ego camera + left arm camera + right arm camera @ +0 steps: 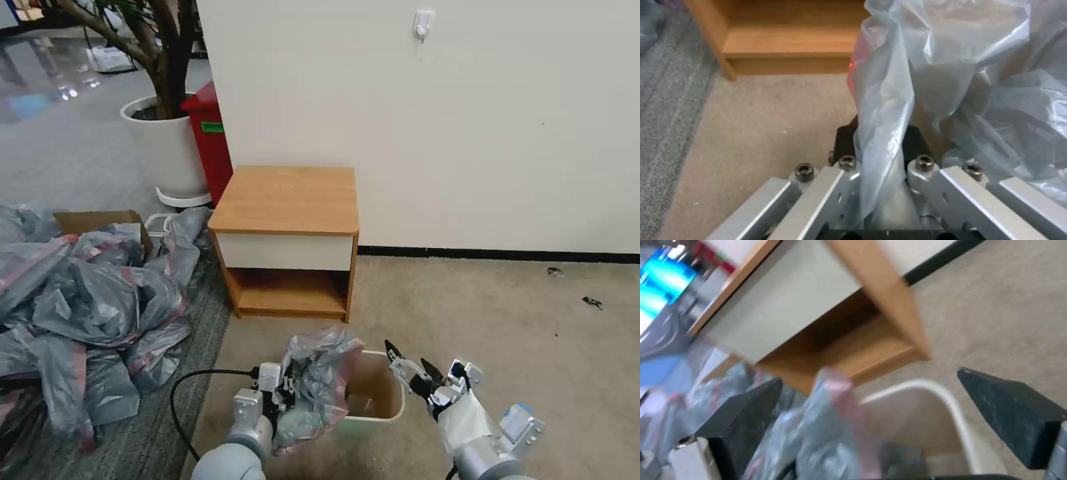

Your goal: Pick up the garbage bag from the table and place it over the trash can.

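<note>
Garbage bag (319,383): thin translucent grey plastic, crinkled, glossy highlights, pinkish rim band. Trash can (383,400): smooth cream plastic, matt. Table (288,199): orange-brown wood-grain top, satin finish; drawer front smooth white. Left hand (882,156): brushed silver metal links with dark bolts, clamped on plastic film. Right hand (882,413): matt black fingers (1013,413), spread apart. Carpet (507,333): beige, rough short pile.

garbage bag (319,380) covering trash can (380,400) left half

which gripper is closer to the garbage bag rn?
Left. The left gripper is shut on the garbage bag at the trash can's left side. The right gripper is open over the can's right rim, apart from the bag.
</note>
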Controlling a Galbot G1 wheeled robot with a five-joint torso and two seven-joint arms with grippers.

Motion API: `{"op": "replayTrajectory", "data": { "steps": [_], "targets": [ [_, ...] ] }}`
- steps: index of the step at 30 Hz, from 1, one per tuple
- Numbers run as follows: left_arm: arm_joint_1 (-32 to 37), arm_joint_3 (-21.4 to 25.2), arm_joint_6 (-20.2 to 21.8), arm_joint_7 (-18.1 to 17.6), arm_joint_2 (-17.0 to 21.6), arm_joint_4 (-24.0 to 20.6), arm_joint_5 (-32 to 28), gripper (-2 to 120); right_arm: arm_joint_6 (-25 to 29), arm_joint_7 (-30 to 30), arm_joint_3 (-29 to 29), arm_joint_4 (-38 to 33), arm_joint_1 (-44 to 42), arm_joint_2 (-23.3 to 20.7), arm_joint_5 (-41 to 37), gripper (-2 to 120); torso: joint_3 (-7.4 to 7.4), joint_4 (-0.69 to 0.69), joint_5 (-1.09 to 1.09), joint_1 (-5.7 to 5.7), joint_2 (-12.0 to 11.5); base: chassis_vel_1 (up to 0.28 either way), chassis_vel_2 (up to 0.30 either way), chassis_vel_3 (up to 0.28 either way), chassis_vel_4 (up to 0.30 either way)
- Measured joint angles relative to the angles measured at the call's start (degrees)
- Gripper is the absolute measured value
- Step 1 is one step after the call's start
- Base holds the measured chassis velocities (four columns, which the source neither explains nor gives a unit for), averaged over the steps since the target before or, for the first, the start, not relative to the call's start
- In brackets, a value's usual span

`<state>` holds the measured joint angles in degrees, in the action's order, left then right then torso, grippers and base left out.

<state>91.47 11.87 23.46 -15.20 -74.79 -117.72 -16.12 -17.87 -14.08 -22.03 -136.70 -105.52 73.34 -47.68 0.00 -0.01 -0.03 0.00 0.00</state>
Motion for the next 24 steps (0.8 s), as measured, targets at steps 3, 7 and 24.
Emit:
{"op": "replayTrajectory", "data": {
  "steps": [3,7,24],
  "targets": [
    [0.68,1.16,-1.87,-0.03,-0.01,-1.06,-0.51,7,-5.30,4.91,0.18,-0.41,0.45,0.08,0.20,100,0.00,0.00,0.01,0.00,0.00,0.000,0.000,0.000,0.000],
    [1.44,3.40,-4.08,2.00,0.10,-2.53,-1.27,6,-11.87,10.16,1.31,0.34,3.60,0.37,1.45,100,0.00,0.00,0.02,0.00,0.00,0.000,0.000,0.000,0.000],
    [3.73,11.21,-5.83,9.89,0.58,-12.22,-6.08,6,-14.63,4.30,8.73,2.66,12.38,1.34,0.79,100,0.00,0.00,0.03,0.00,0.00,0.000,0.000,0.000,0.000]
  ]
}}
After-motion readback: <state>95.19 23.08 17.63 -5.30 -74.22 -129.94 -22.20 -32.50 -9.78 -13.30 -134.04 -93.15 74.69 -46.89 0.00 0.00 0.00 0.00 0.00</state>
